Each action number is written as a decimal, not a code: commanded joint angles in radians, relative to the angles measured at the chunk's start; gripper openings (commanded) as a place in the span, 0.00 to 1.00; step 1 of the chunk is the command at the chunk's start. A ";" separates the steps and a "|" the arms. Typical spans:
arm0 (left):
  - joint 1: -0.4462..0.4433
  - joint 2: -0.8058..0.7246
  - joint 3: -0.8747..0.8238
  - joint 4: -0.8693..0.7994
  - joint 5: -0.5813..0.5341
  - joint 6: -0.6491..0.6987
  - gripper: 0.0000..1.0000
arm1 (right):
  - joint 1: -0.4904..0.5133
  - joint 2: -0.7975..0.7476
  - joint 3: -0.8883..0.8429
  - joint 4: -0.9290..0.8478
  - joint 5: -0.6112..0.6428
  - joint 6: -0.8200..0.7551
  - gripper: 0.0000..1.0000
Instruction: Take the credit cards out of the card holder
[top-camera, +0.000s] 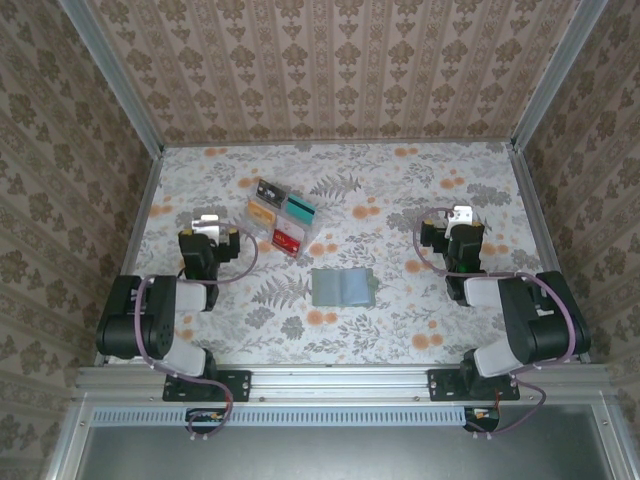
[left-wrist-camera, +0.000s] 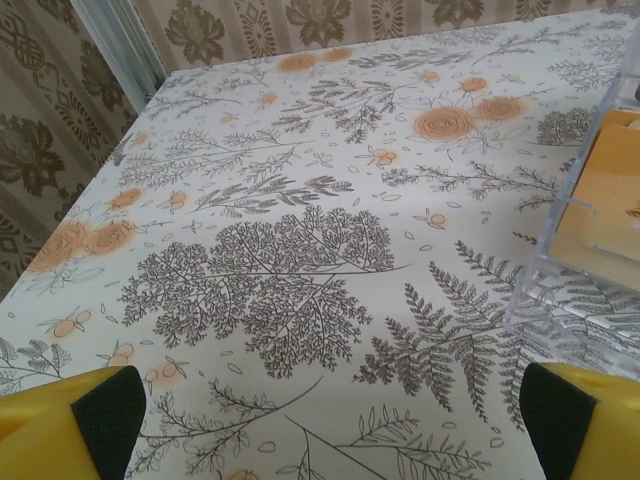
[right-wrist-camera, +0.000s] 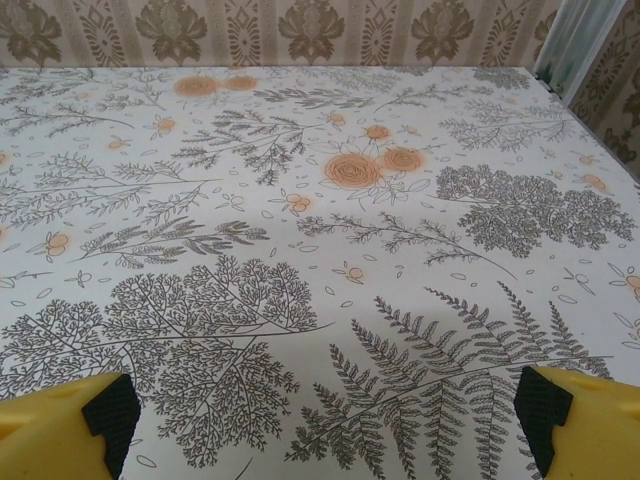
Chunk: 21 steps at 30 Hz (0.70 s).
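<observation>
The card holder (top-camera: 342, 288), a flat grey-green wallet with a crease down its middle, lies on the flowered table between the two arms. The credit cards are in a clear tray behind it; none can be made out on or in the wallet from above. My left gripper (top-camera: 207, 224) hovers to the wallet's far left, open, its yellow fingers (left-wrist-camera: 98, 420) wide apart over bare cloth (left-wrist-camera: 335, 440). To the wallet's far right, my right gripper (top-camera: 460, 217) is open too, with nothing between its fingertips (right-wrist-camera: 330, 435).
A clear plastic compartment tray (top-camera: 283, 220) with colourful cards stands behind the wallet, just right of the left gripper; its corner (left-wrist-camera: 585, 240) shows in the left wrist view. Metal frame rails (top-camera: 140, 210) and wallpapered walls close in the table on three sides.
</observation>
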 joint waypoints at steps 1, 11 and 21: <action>0.005 0.021 0.017 0.054 -0.011 0.003 1.00 | -0.014 0.039 0.011 0.063 -0.029 0.006 1.00; 0.032 0.022 0.064 -0.036 -0.065 -0.050 1.00 | -0.031 0.039 0.020 0.046 -0.050 0.021 1.00; 0.038 0.024 0.070 -0.047 -0.022 -0.044 1.00 | -0.031 0.038 0.019 0.046 -0.050 0.021 1.00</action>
